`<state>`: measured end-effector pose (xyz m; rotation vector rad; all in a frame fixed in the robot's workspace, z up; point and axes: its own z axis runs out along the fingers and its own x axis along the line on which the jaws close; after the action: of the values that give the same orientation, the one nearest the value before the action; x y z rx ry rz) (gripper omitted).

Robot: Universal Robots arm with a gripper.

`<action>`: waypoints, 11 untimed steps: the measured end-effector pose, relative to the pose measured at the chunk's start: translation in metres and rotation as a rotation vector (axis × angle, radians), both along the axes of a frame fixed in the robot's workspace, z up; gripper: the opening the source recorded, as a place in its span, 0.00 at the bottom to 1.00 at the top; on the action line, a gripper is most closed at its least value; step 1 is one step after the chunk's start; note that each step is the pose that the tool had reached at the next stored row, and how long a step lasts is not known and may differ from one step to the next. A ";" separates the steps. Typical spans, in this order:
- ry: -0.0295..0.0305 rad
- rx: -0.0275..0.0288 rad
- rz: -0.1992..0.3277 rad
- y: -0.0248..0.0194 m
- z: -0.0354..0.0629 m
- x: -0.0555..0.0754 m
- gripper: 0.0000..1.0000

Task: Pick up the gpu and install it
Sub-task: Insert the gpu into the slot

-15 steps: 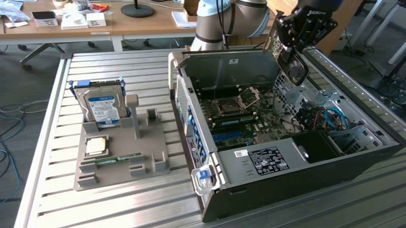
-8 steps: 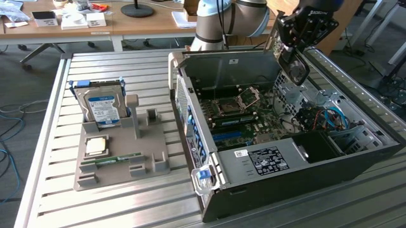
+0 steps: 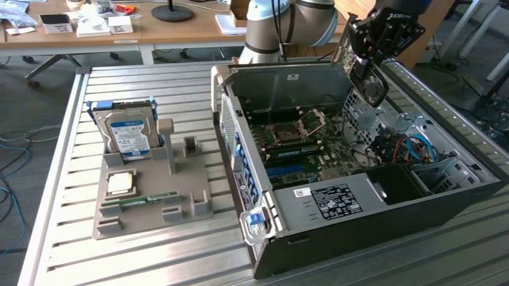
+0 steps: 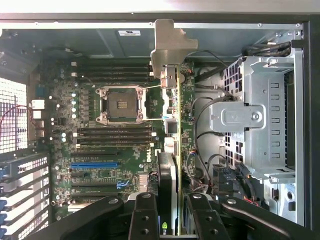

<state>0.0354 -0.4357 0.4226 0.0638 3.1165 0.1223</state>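
Black jointed fingers (image 4: pixel 145 220) stand half closed on the gpu (image 4: pixel 172 165), pinching its two flat faces so the thin card hangs edge-on. They grip it at one end, probably so that the bent silver bracket (image 4: pixel 167 47) at the other end stays free and the long edge can be lined up with a slot. From outside, the gpu (image 3: pixel 372 89) shows a dark face with a round fan. It hangs over the open case near the surface's far edge, and I judge it to be clear of the board below. A slatted metal surface (image 3: pixel 159 256) carries everything. The case (image 3: pixel 358 202), grey and black sheet steel, lies on its side toward the edge on the exterior view's right, with its panel off so the inside faces up within reach. Its motherboard (image 4: pixel 120 145) is a green board ribbed with long dark slots and one blue slot (image 4: pixel 95 164). A grey moulded holder (image 3: pixel 151 208) sits near the edge on the exterior view's left, with pockets shaped to keep loose parts apart. Beside the board stands a cage (image 4: pixel 260 120) of folded, perforated bright metal. On the holder a silver, blue-labelled drive (image 3: pixel 131 137) is propped upright. The square socket (image 4: pixel 121 104) lies bare in its metal frame. A pale square chip (image 3: pixel 121 182) rests flat on the holder, and a narrow green stick (image 3: pixel 151 198) lies in a groove.
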 end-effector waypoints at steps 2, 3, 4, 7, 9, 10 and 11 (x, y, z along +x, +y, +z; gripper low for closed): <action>-0.0001 0.0000 0.000 0.0000 0.0000 0.000 0.27; -0.0001 -0.0001 0.000 0.0000 0.0000 0.000 0.27; 0.0000 0.0000 0.000 0.0000 0.0000 0.000 0.27; 0.0000 0.0000 0.000 0.0000 0.0000 0.000 0.27; 0.0000 -0.0002 0.003 0.0000 0.0000 0.000 0.27; 0.0000 -0.0002 0.005 0.0000 0.0000 0.000 0.27; -0.0001 -0.0002 0.008 0.0000 -0.0001 0.000 0.27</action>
<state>0.0354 -0.4357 0.4226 0.0514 3.1170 0.1221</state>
